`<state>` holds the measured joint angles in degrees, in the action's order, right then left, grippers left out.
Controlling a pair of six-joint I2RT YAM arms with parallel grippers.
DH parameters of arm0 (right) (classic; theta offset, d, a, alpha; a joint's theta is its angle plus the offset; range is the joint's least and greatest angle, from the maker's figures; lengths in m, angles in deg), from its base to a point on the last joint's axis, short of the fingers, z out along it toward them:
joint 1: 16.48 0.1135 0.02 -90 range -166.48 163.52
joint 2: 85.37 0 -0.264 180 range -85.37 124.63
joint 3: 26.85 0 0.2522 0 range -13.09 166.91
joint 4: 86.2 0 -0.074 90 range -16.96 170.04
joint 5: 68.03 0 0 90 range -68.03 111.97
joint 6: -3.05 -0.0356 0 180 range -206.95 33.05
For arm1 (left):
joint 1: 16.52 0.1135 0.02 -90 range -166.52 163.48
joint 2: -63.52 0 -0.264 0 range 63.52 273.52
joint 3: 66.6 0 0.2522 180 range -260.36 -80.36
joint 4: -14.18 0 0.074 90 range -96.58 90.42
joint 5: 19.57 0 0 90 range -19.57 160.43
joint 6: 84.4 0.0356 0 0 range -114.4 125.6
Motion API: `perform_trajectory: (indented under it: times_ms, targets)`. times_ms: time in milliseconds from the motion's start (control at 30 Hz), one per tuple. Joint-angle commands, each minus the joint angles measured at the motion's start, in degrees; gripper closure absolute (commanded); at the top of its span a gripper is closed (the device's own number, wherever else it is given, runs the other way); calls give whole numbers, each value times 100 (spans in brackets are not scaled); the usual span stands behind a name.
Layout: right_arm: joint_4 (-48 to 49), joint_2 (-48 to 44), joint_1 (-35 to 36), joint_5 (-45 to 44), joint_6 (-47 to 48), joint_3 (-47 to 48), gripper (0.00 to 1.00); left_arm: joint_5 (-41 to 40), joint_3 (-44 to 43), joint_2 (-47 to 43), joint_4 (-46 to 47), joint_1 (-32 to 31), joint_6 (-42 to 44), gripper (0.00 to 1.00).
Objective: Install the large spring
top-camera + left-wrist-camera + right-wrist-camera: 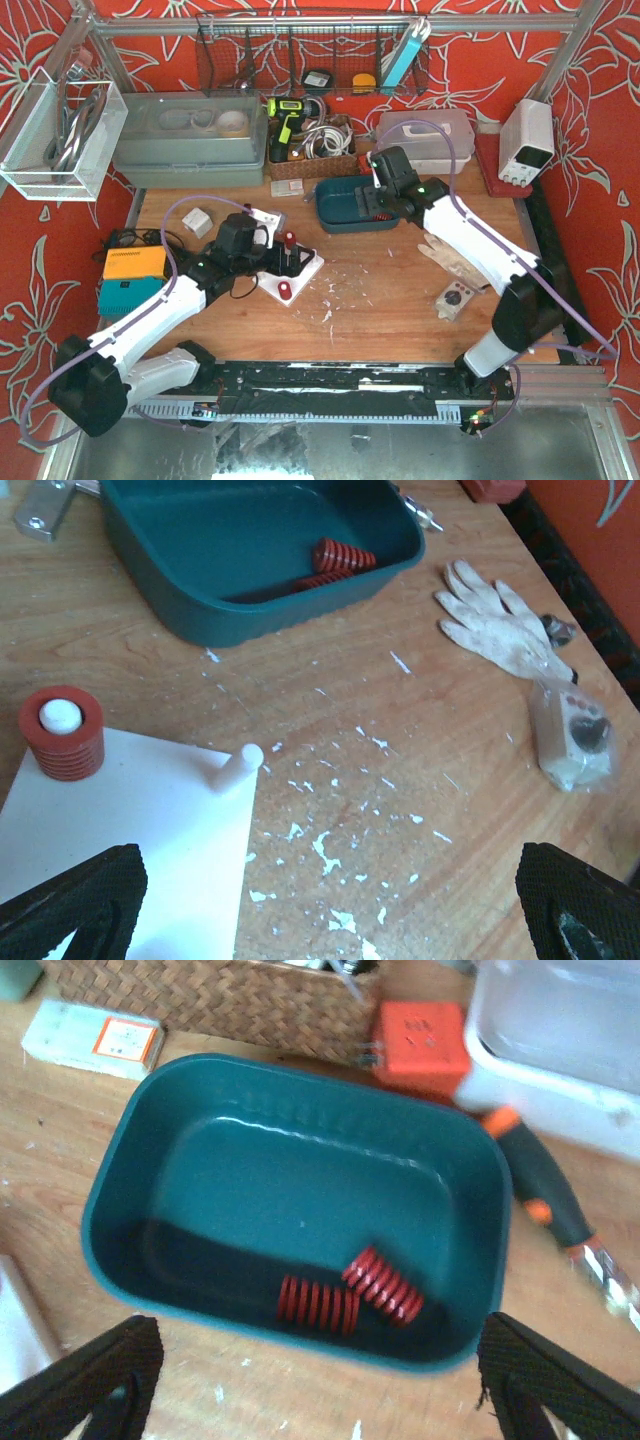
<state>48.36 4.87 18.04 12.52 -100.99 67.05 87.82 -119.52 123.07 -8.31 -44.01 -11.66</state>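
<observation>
Left tool (325, 920) and right tool (320, 1400) both spread wide, empty.
Left wrist view: a seated spring (62, 735) ahead-left of its tool, a bare peg (238, 765) just ahead, both on the white plate (130, 820); the overhead view cannot resolve the peg. Right wrist view: two loose springs (318, 1305) close together in the teal tub (120, 1190) just ahead.

Teal tub (300, 1190), two red springs (318, 1305) inside — fingers (100, 1380) wide apart
</observation>
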Motion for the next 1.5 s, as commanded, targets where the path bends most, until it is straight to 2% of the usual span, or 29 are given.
perform_trajectory:
  times_ms: [0,133,200,267,300,400,533,733,800,867,967,1033,1100,1233,1367,1467]
  targets:
    - [-178,1014,-192,666,1148,876,18,167,-258,-351,-164,-50,210,0]
    - [-499,1679,-292,572,1272,1542,23,-537,410,-1476,289,-73,-384,0]
    - [-917,1889,-351,479,973,1868,27,-808,344,-1625,-261,-73,-704,0]
    - [-1074,2013,-360,473,721,1975,39,-879,28,-1575,-1151,-72,-1075,0]
    - [-1294,2084,-359,326,535,2070,41,-806,-124,-1533,-1574,-73,-1250,0]
    - [-1856,2303,-371,117,20,2254,40,-557,-439,-1461,-2394,-73,-1524,0]
    - [-2144,2461,-376,40,-465,2381,41,-554,-779,-1260,-2628,-73,-1264,0]
    - [-2570,2975,-497,-14,-1052,2846,40,-552,-1665,-247,-2941,-68,-514,0]
    - [-2826,3236,-514,61,-840,3089,36,-582,-1824,34,-3014,-73,-459,0]
    - [-3019,3372,-525,158,-162,3303,34,-403,-1883,131,-2980,-72,-447,0]
    - [-2732,3160,-639,180,1472,2965,36,-260,-1860,109,-2834,-73,-430,0]
    - [-2548,2990,-898,775,2039,2719,38,-254,-1877,90,-2811,-73,-388,0]
    - [-2382,2847,-1170,1560,2297,2505,39,-270,-1937,92,-2993,-73,-350,0]
    - [-2054,2652,-1297,1645,2747,1979,39,-303,-1980,115,-3280,-73,-286,0]
    - [-2091,2794,-1334,2017,2947,2053,40,-347,-2080,234,-3276,-73,-286,0]
    - [-2067,2888,-1342,1894,3054,2058,42,-312,-2182,359,-3312,-73,-284,0]
